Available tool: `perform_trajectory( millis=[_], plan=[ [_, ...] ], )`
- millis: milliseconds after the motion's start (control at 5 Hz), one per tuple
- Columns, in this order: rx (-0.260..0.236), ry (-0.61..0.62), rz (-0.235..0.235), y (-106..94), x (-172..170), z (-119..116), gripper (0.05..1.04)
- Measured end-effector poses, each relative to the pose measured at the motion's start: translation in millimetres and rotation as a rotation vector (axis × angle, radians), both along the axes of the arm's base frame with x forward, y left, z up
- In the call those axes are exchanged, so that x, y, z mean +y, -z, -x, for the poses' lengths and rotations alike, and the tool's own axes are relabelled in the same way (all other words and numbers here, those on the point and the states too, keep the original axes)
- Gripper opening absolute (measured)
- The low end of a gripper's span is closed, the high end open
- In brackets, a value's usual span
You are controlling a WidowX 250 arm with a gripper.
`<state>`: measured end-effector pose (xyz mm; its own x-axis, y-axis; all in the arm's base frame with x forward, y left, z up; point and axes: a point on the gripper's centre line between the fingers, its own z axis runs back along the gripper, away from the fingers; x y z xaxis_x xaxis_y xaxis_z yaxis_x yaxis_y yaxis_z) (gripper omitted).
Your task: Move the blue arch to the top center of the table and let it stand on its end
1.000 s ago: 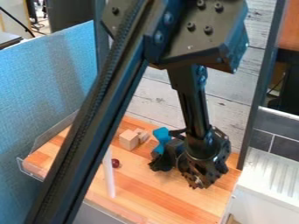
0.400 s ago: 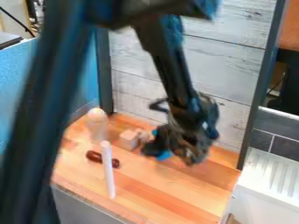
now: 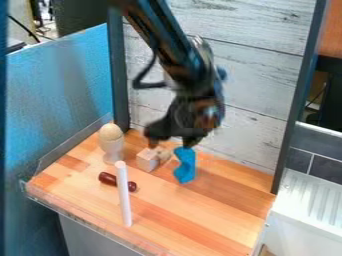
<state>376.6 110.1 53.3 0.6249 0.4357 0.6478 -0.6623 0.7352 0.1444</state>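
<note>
Above the back half of the wooden table, the gripper hangs open, its two fingers spread apart. Blue arch stands upright on one end near the back middle of the table, with its hollow side facing left. The right fingertip is just over the arch's top and overlaps it slightly in the view; whether they touch I cannot tell. Nothing shows between the fingers.
Small wooden blocks sit just left of the arch. Farther left is an egg-shaped piece on a pale cup. A dark red cylinder lies behind a white upright rod. Grey wall boards rise behind the table.
The gripper has moved up and to the left, away from the arch. The arch, earlier partly covered by the gripper, now shows whole. The arm has cleared the left side, revealing the egg-shaped piece.
</note>
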Motion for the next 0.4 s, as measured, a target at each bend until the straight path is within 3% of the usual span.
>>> perform_trajectory(
  millis=[200,400],
  plan=[
    [0.151,0.128,0.016,-14.4,8,-5,1.001],
    [0.252,0.244,0.020,-29.3,22,-3,1.000]
  ],
)
